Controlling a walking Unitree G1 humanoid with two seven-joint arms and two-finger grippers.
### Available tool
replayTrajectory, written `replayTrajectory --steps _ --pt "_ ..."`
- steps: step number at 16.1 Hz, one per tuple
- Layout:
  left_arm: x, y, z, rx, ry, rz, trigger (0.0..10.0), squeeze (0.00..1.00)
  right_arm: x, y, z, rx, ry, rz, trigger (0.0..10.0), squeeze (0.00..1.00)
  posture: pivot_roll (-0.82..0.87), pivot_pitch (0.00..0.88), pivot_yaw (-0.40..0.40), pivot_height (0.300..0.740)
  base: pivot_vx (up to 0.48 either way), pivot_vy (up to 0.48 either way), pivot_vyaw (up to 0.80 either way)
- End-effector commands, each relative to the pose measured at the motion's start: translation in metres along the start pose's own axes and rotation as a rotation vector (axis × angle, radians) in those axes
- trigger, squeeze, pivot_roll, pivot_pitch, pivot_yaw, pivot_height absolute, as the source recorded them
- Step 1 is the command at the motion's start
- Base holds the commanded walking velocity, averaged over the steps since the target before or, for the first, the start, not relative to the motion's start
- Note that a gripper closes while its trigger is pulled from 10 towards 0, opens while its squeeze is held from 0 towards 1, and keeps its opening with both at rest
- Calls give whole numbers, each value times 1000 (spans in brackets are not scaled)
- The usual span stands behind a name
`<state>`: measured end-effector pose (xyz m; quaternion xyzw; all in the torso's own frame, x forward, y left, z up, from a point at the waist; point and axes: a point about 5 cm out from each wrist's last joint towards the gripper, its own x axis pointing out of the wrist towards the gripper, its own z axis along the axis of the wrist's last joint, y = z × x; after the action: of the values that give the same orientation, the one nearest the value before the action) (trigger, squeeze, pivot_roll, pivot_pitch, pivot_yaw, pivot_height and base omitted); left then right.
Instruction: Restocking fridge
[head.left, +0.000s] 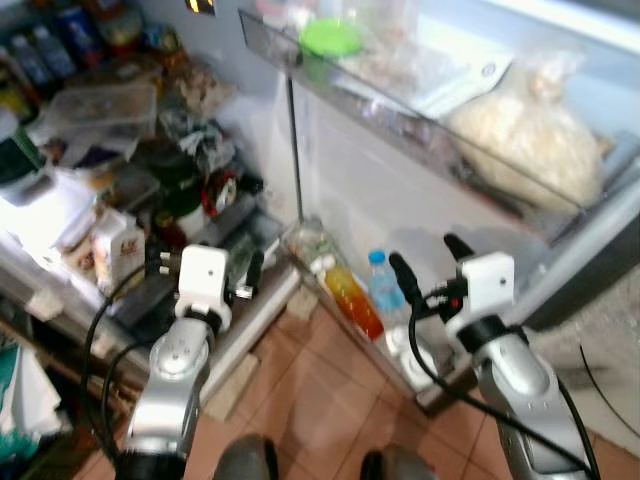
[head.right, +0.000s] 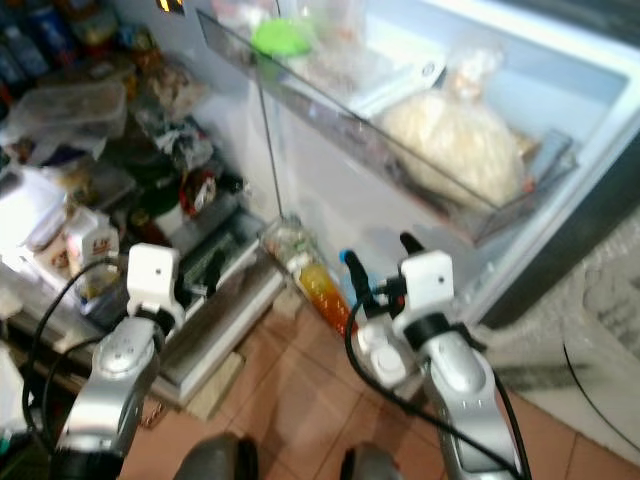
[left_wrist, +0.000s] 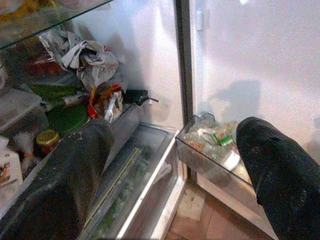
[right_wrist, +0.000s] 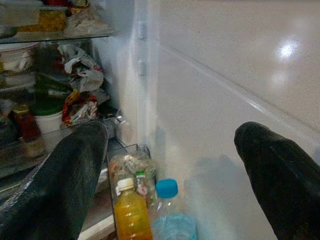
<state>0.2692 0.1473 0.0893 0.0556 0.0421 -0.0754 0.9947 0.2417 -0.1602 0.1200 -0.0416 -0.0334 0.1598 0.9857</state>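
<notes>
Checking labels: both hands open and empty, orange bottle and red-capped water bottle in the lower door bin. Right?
One error: the water bottle has a blue cap, not red, as the right wrist view shows. The rest holds: the left hand and right hand are open and empty, and the orange bottle stands beside the water bottle in the lower door bin.

Motion blur softens both eye views, so the labels on the cartons (head.left: 118, 250) and jars on the fridge shelves cannot be read. The orange bottle (right_wrist: 132, 216) and the blue-capped bottle (right_wrist: 172, 220) are cut off by the right wrist view's edge. The crumpled wrappers (left_wrist: 90, 60) hide whatever lies behind them.
</notes>
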Motion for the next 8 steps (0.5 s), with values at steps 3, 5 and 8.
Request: replayTrajectory --steps 3,5,8 --pt "-1 4 -4 8 17 12 10000 0 -1 -10 3 -77 -7 -71 10000 0 20 51 33 740 -190 0 0" --pt "-1 3 -4 8 17 11 10000 0 3 -23 4 -114 -15 -170 10000 0 19 53 34 740 0 0 0" --pt "-1 2 -5 13 20 12 10000 0 -2 -35 -5 -166 37 -254 10000 0 20 53 33 740 0 0 0"
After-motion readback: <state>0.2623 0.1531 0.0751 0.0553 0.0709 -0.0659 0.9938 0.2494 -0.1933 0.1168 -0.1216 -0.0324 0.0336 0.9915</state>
